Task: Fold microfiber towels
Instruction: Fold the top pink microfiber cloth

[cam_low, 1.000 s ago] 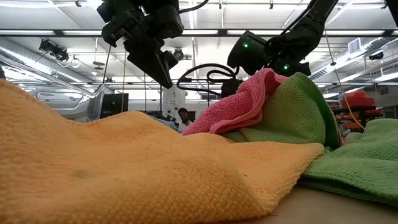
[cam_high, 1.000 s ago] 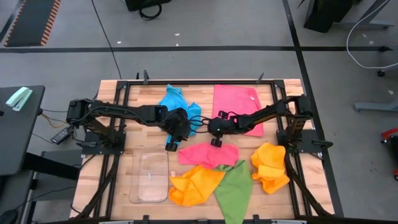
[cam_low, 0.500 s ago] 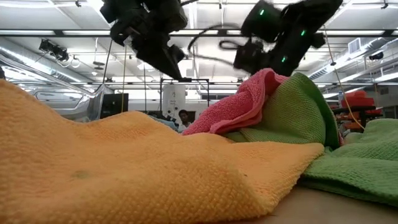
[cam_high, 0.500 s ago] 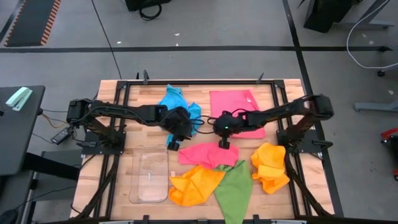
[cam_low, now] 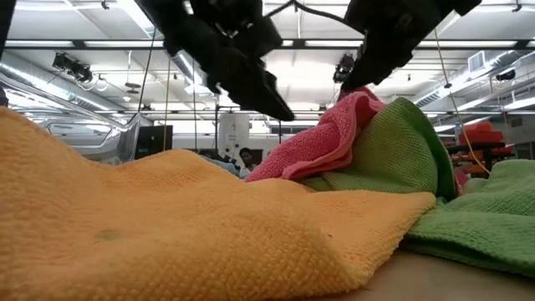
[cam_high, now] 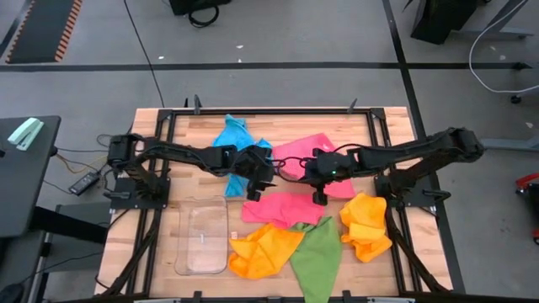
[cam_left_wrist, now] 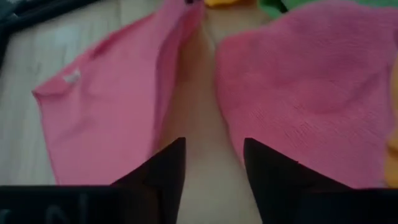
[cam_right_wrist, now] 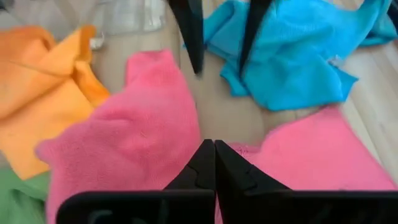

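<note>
A pink towel (cam_high: 324, 160) lies at the far right of the table, with its near-left part drawn up toward my right gripper (cam_high: 320, 199), which is shut on it. A second, crumpled pink towel (cam_high: 282, 209) rests on the table just near of both grippers. My left gripper (cam_left_wrist: 211, 152) is open and hovers over bare wood between the two pink towels, touching nothing. It also shows in the right wrist view as my left gripper (cam_right_wrist: 221, 37). The blue towel (cam_high: 240, 139) lies behind it. My right gripper is shut on the far pink towel at its near-left edge (cam_right_wrist: 249, 152). The fingers slant down from the table's right side, and they hide the pinch itself. That edge rises toward the fingers while the towel's far part (cam_left_wrist: 74, 118) stays on the table.
A clear plastic tray (cam_high: 202, 240) sits at the near left. An orange towel (cam_high: 261, 252) and a green towel (cam_high: 320, 252) lie near the front edge. Another orange towel (cam_high: 366, 223) is bunched at the right. Black frame rails (cam_high: 160, 168) run along the sides.
My right gripper has risen and gone toward the table's right edge, drawing the far pink towel toward the near edge and out of its flat square shape. My left gripper has moved toward the table's right, over the gap between the pink towels.
</note>
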### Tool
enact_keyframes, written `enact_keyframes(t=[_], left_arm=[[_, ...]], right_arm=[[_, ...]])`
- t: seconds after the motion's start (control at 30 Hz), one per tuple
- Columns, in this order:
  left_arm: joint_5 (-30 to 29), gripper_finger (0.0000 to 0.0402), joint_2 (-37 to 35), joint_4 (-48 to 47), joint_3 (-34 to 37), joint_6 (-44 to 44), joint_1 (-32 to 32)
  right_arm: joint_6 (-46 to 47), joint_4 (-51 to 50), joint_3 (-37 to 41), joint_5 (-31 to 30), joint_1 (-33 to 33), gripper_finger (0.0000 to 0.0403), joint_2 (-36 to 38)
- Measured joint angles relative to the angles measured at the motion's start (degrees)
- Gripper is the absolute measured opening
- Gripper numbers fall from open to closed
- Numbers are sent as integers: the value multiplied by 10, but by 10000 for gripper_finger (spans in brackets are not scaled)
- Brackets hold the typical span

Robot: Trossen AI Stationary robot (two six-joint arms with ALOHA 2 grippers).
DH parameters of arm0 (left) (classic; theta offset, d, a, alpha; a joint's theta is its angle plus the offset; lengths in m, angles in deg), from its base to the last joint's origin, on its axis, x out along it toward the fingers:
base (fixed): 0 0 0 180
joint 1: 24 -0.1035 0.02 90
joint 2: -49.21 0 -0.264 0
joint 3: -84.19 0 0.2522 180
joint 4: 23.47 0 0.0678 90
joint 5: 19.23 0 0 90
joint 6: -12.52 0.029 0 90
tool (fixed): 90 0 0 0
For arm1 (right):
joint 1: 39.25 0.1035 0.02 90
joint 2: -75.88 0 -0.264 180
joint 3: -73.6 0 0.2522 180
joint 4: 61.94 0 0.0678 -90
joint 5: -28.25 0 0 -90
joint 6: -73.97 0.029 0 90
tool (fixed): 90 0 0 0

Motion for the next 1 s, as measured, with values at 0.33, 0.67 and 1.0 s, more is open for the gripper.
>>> enact_keyframes(t=[0.33, 0.67, 1.0], left_arm=[[-9, 206, 52, 57, 1, 3, -7], [-85, 186, 69, 81, 0, -16, -26], [-48, 193, 79, 64, 0, -51, -22]], right_arm=[[-4, -14, 0, -2, 5, 3, 61], [-9, -26, 0, 20, 9, 3, 106], [-4, -26, 0, 19, 8, 3, 110]])
